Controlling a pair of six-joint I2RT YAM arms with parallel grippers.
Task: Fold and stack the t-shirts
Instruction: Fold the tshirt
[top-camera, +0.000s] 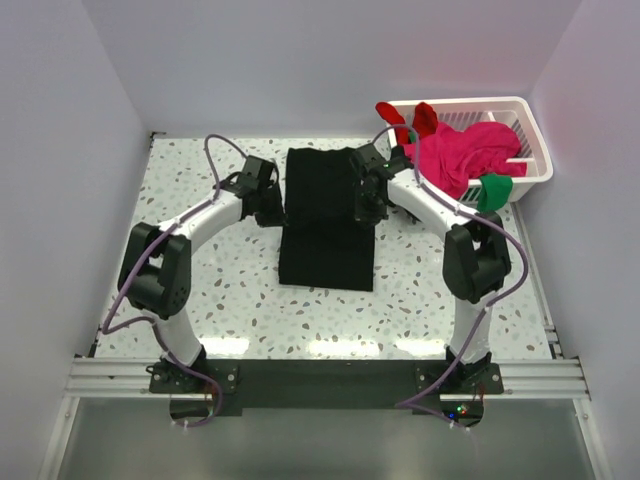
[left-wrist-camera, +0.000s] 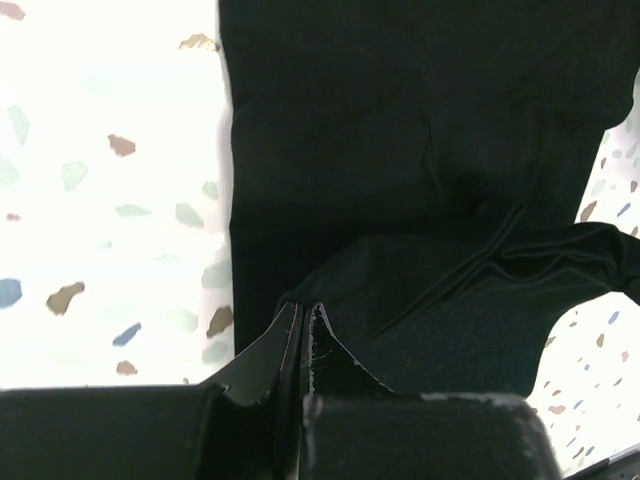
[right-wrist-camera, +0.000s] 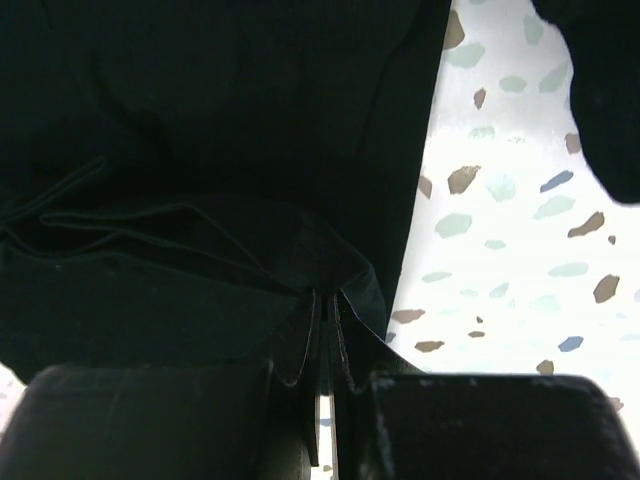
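Left gripper (top-camera: 272, 208) and right gripper (top-camera: 368, 208) pinch opposite edges of a large black cloth t-shirt (top-camera: 325, 225), mid-frame, likely for folding.

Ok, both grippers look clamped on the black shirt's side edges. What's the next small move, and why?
Probably lower both together, level, and let go. The left gripper and right gripper are each shut on opposite side edges of the black t-shirt, which lies as a long strip; an even lowering should let it fold over without skewing.
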